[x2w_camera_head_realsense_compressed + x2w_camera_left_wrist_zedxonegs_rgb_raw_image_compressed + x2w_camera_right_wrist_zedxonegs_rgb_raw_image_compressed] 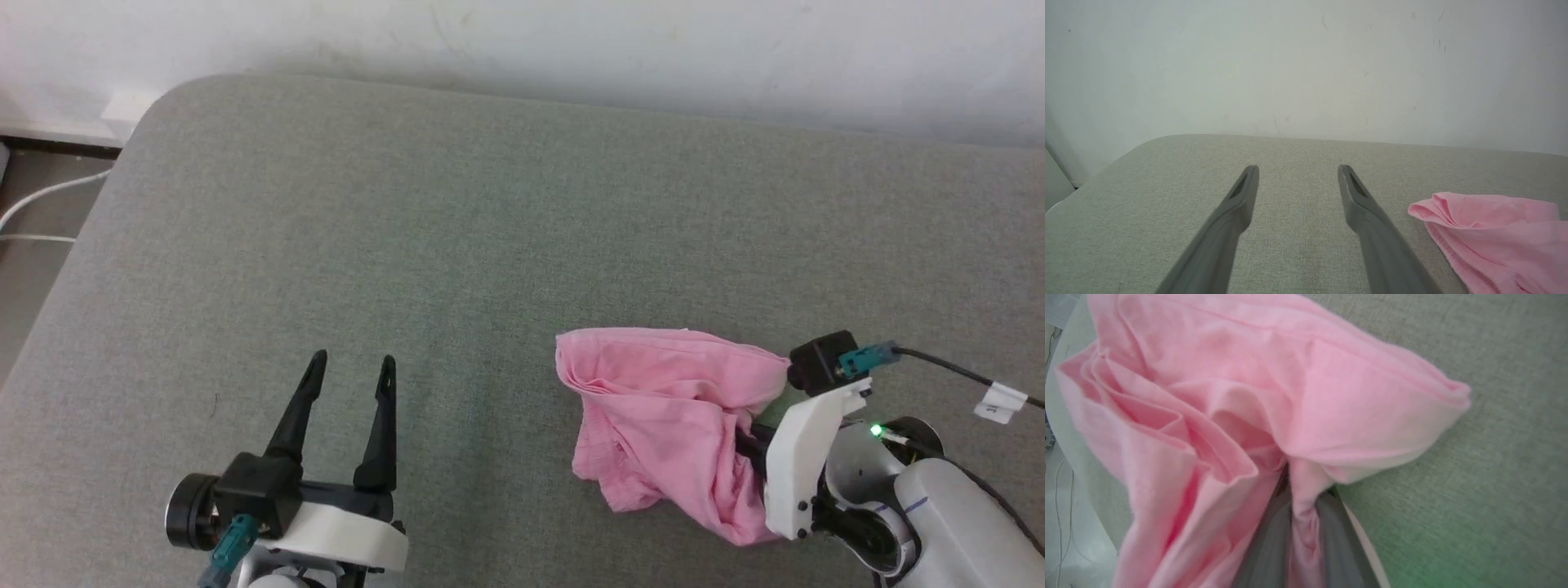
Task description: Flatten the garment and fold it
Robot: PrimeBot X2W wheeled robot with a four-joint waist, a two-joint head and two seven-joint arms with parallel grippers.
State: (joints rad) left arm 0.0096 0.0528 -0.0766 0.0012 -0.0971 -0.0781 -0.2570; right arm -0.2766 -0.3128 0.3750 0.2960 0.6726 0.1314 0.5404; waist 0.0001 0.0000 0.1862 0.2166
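Observation:
The garment (669, 408) is a crumpled heap of light pink fabric on the grey-green padded surface (490, 229), right of centre and near the front. My right gripper (747, 437) reaches into the heap's right side, fingertips buried in cloth. In the right wrist view its two dark fingers (1267, 547) are shut on a pinched strand of the garment (1290, 396), which bunches up in front of them. My left gripper (353, 359) hovers open at the lower left, well clear of the cloth. The left wrist view shows that gripper (1299, 168) with spread fingers and the garment (1494, 232) off to its right.
A white wall (571, 41) runs along the far edge of the surface. The surface's rounded corner (155, 106) is at the far left, with floor and white cables (33, 204) beyond the left edge. A black cable with a white tag (1000, 402) trails from my right wrist.

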